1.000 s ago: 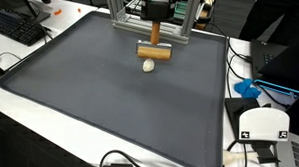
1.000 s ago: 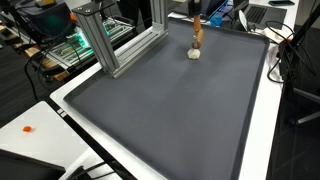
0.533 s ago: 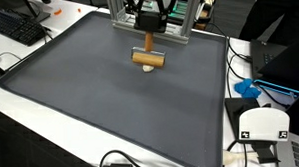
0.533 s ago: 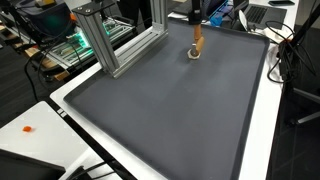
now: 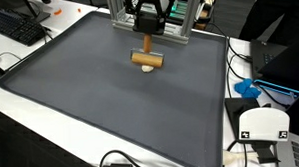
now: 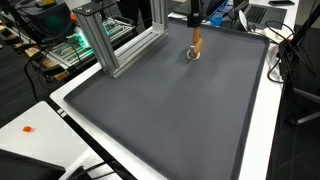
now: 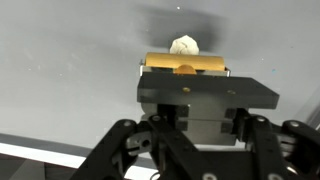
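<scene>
I have the end effector [image 5: 147, 34] pressed tight on the stick of a small wooden roller [image 5: 147, 59], so it is pinching the roller and nothing else. The stick points straight up into the end effector. The round head lies flat right below it. All this is at the far end of the dark mat [image 5: 90, 106] that covers the surface, and a metal frame [image 5: 117, 15] stands near the end effector. A little white lump [image 5: 149, 69] sits on the mat under the end effector, right by the roller head. In both exterior views the head looks very low over the lump [image 6: 193, 56], but I cannot tell if the two touch. In the wrist view the lump [image 7: 183, 45] peeks out past the far side of the roller [image 7: 185, 64], so I think the head is not right over its middle. I would say the step I am in is holding the roller low by the lump. The next move calls for a firm pinch, so the stick does not slip or turn between the fingers. It also calls for small, slow moves with the head flat. The lump is small and round, so I think a push from the side could make it roll away.
</scene>
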You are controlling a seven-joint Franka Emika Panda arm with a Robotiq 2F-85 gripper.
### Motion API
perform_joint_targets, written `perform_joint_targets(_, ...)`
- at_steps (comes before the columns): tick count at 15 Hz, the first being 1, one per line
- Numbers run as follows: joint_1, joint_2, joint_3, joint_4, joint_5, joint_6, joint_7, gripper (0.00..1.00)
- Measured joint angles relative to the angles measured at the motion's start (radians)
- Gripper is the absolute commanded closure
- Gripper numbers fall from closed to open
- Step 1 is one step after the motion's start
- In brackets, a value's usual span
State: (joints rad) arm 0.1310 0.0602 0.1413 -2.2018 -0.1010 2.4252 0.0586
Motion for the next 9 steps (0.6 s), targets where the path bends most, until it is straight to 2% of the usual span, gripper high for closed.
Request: perform_joint_targets(9, 0.002, 0.0, 0.0, 0.005, 0.0, -0.08, -0.002, 0.65)
